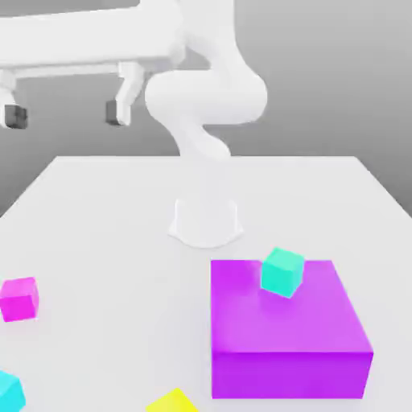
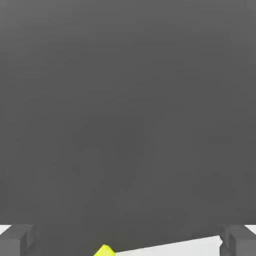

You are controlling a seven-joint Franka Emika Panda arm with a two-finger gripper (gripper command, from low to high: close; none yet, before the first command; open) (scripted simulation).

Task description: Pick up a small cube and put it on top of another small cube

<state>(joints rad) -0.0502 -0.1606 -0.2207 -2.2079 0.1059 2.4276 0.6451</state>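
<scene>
Low at exterior view's left: small cube [image 1: 10,391] | claw [image 1: 64,115] high above, spread

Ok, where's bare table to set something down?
The widest free patch lies between the robot base, the magenta cube and the purple block. The near edge is crowded: small cube and yellow cube. A teal cube sits on the block.

no text, no labels, no nos.
</scene>
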